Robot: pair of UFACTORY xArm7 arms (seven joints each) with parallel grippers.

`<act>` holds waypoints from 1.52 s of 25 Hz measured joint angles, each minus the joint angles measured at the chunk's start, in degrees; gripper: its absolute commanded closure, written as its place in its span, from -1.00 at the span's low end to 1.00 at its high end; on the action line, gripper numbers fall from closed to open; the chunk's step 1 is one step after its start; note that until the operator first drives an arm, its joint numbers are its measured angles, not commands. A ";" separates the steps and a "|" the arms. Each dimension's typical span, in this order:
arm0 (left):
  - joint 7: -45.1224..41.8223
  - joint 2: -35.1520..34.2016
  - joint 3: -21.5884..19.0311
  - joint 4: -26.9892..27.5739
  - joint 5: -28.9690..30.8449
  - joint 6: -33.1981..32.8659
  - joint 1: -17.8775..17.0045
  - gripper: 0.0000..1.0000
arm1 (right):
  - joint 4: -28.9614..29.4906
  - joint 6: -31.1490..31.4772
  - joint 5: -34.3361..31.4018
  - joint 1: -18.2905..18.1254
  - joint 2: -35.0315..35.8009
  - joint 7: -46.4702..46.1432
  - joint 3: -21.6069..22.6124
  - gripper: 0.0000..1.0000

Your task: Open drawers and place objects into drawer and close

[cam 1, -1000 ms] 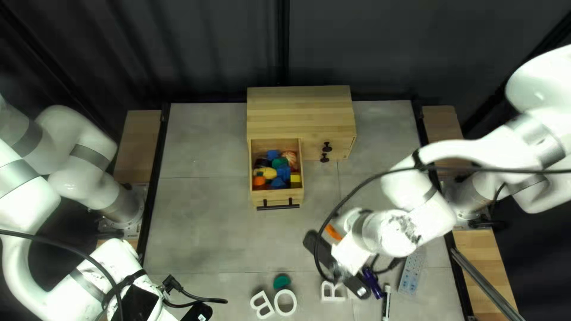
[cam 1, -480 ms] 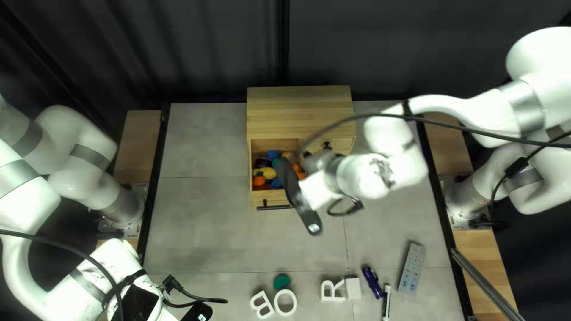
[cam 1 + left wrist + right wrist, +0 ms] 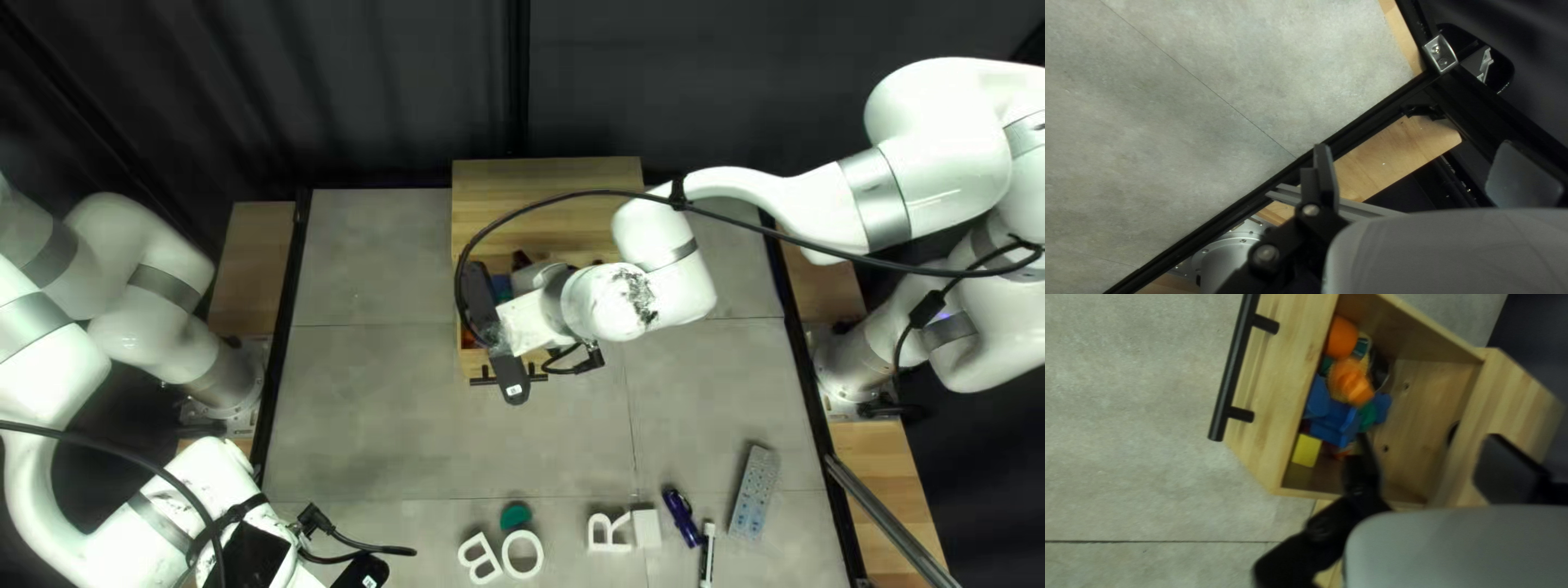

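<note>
Wooden drawer (image 3: 1290, 381) stands open, holding the orange toy (image 3: 1350, 382); right gripper (image 3: 1429, 438), fingers apart, is above. Placing step appears complete; next, retract clear, then push the drawer closed.

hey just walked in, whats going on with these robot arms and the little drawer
My right arm has its open tool over the pulled-out wooden drawer, holding nothing. Inside are a yellow block, blue pieces, orange pieces and other small things. The drawer hasn't been closed. My left arm is off to its own side, its tool open and empty. White letters and a remote control lie out on the table.
</note>
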 measured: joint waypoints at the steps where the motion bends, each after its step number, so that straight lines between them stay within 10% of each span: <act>1: 0.00 0.00 0.00 0.00 0.00 0.00 0.00 -1.00 | 0.64 2.47 0.76 0.69 0.12 0.90 0.57 -1.00; 14: 0.00 0.00 0.00 0.00 0.00 0.00 0.00 -1.00 | 2.37 26.83 19.59 12.54 3.72 39.80 9.18 -1.00; 27: 0.00 0.00 0.00 0.00 0.00 0.00 0.00 -1.00 | -12.50 15.79 21.82 20.57 -0.82 84.11 12.29 -1.00; 38: 0.00 0.00 0.00 0.00 0.00 0.00 0.00 -1.00 | -14.65 4.89 17.75 21.04 2.16 89.18 11.76 -1.00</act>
